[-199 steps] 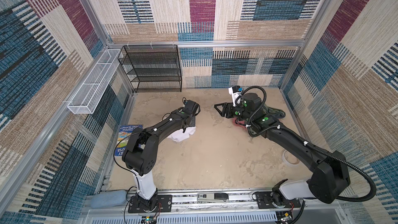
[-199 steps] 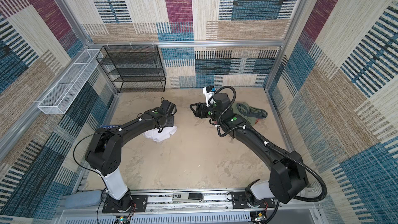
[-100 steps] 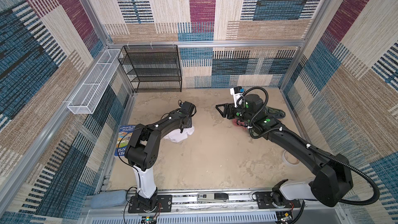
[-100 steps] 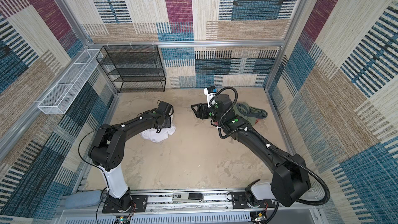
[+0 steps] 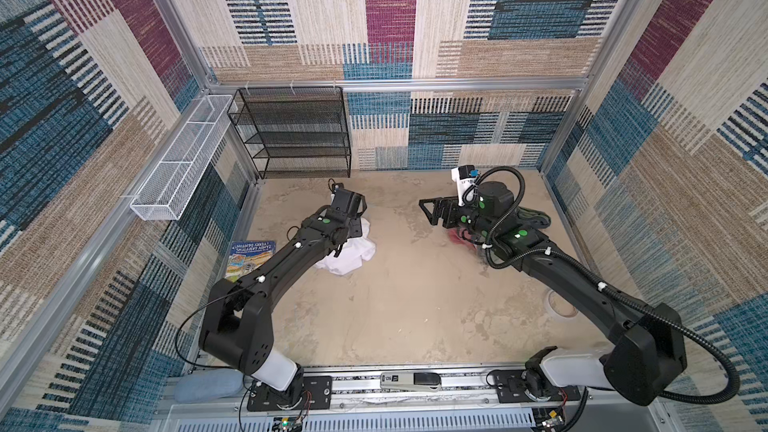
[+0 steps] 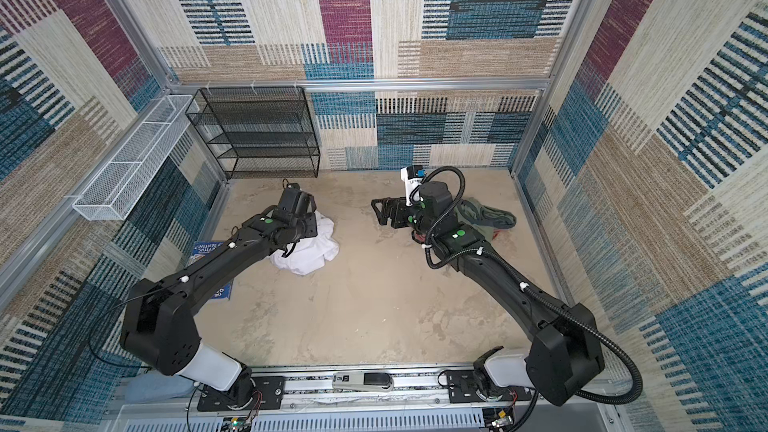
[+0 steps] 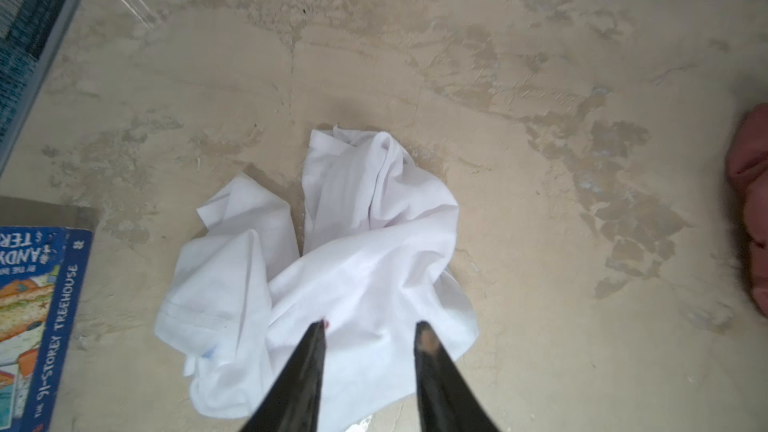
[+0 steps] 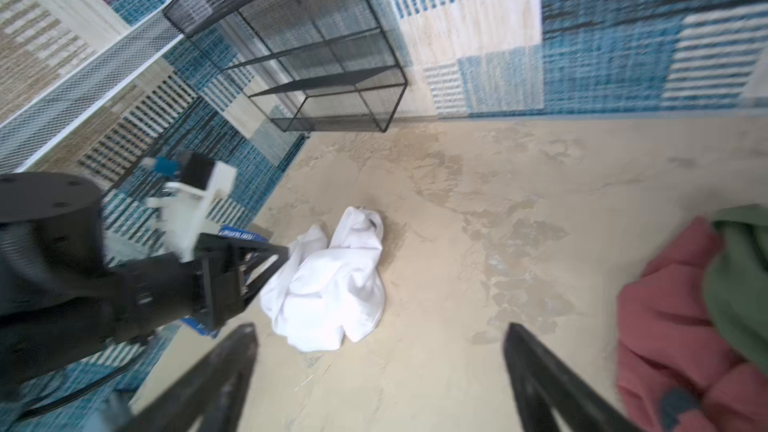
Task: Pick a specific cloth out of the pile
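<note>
The cloth (image 5: 353,254) (image 6: 311,249), plain white and crumpled, lies alone on the sandy floor at left of centre. My left gripper (image 7: 371,326) hovers just over its near edge, open, with nothing pinched between the jaws. The white cloth (image 7: 353,243) fills the middle of the left wrist view. The pile (image 6: 490,218), olive green over red-pink, sits at the right, partly under my right arm. My right gripper (image 5: 428,211) (image 8: 381,328) is wide open and empty, held above bare floor between the pile (image 8: 673,326) and the cloth (image 8: 332,284).
A black wire shelf (image 5: 299,130) stands against the back wall. A white wire basket (image 5: 178,168) hangs on the left wall. A blue book (image 5: 249,255) lies by my left arm. A tape roll (image 5: 561,309) lies at the right.
My left gripper has opened and drawn slightly back to the left above the white cloth, which stays on the floor. My right gripper's jaws have spread wider.
</note>
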`<act>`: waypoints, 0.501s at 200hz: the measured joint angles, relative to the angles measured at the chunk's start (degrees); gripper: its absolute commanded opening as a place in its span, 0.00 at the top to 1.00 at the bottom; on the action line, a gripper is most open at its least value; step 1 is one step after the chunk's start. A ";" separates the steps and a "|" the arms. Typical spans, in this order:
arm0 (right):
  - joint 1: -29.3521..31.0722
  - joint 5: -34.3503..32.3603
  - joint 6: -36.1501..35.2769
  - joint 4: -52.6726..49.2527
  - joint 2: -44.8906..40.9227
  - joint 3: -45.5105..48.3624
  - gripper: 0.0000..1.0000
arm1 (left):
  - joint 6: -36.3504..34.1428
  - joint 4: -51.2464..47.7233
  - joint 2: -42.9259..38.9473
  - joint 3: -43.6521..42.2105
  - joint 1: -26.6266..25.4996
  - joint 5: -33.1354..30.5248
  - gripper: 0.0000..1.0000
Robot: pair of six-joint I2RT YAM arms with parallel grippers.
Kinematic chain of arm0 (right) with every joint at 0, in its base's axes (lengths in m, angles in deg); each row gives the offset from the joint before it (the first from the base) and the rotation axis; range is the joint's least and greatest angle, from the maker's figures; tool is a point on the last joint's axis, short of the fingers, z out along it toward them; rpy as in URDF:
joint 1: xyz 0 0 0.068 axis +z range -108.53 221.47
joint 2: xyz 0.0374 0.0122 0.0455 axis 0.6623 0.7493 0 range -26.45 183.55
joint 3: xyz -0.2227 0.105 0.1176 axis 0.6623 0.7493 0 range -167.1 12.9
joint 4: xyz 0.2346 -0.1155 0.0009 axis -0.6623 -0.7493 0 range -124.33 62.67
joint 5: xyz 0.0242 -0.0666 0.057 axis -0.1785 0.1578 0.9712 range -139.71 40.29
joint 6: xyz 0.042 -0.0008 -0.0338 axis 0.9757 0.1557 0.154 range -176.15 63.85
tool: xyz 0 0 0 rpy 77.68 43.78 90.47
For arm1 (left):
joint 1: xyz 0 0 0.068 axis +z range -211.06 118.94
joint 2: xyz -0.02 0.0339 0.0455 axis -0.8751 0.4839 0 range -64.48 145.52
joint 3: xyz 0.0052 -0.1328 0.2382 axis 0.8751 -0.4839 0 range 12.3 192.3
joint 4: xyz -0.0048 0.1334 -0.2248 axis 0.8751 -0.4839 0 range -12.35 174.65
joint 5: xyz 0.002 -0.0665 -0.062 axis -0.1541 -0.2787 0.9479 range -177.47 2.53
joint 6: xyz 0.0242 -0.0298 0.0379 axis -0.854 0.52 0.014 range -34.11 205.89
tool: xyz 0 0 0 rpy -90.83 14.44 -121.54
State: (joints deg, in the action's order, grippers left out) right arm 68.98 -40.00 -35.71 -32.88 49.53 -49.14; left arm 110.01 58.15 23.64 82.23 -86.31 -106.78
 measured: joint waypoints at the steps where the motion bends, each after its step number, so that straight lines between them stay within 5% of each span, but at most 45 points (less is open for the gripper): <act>1: -0.07 -0.09 -0.04 0.00 -0.07 0.07 0.00 | -0.11 0.02 -0.31 0.00 0.00 -0.02 0.47; 25: -3.17 -3.02 -1.90 0.59 -2.45 3.02 0.00 | -1.75 -0.44 -4.04 -0.35 0.61 -0.02 0.32; 100: -11.67 -23.06 -9.81 14.05 -12.61 21.84 0.00 | -3.56 0.83 -13.70 -9.49 10.67 0.13 0.30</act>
State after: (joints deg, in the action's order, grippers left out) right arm 57.31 -63.06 -45.52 -18.82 36.92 -27.31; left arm 106.45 58.98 9.94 72.75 -75.65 -106.65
